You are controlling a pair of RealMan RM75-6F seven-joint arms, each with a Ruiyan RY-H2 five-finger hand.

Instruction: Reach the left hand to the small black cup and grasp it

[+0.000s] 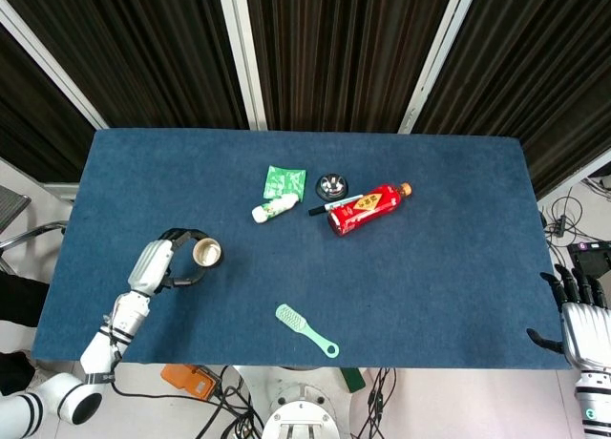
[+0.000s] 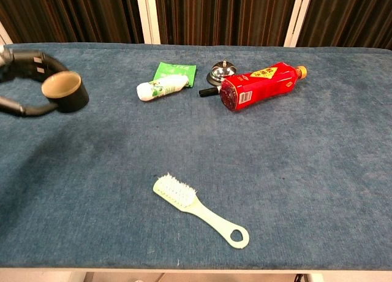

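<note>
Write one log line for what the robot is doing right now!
left hand: holds small black cup, lifted off table | right hand: idle at table edge, open

Bright, even overhead light; both views sharp except for the moving left hand and cup, blurred in the chest view (soft shadows only), backdrop dark, no glare.
</note>
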